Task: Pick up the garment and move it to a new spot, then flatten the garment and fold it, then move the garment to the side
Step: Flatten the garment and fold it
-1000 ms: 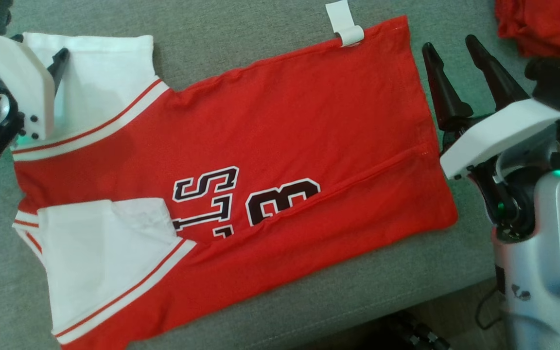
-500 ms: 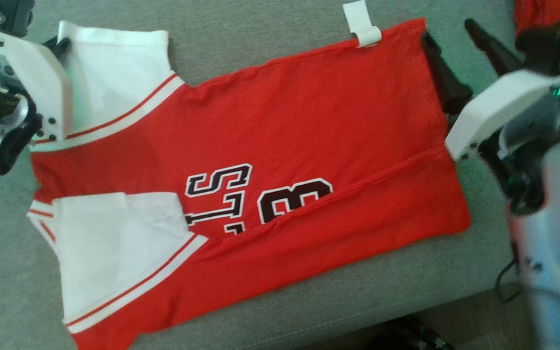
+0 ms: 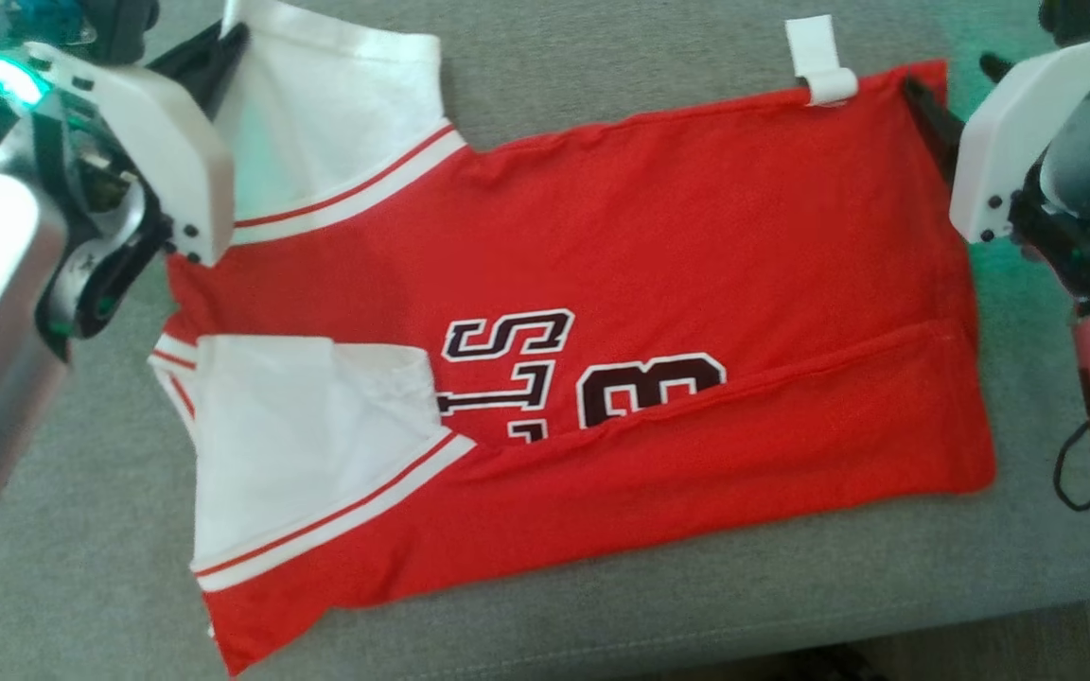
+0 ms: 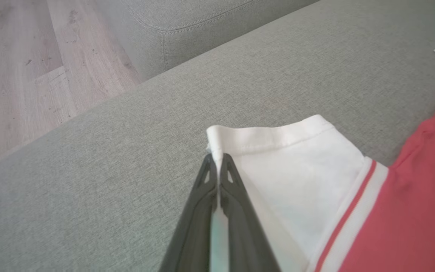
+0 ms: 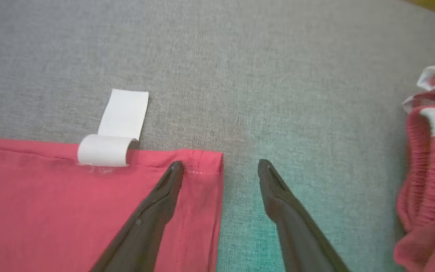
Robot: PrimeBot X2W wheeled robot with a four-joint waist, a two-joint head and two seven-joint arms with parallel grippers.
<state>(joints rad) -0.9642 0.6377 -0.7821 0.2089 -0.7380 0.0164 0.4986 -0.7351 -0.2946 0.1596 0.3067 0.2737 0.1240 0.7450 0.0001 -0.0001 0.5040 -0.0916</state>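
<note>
Garment (image 3: 696,236) lies spread flat across the grey sofa cushion (image 3: 602,76), sleeves to the left and hem to the right. At the left, the left gripper (image 4: 217,162) has its fingers pressed together on the cuff corner of the far white sleeve (image 4: 296,166), probably to lift that side for a fold. The red body carries dark, white-outlined lettering, partly covered where the near long edge is folded over it; a white tag (image 5: 121,124) curls off the far edge. At the right, the right gripper (image 5: 221,165) straddles the far hem corner, fingers wide apart, apparently poised to pinch it; whether they touch the cloth is unclear. Another red cloth (image 5: 429,170) sits further right.
</note>
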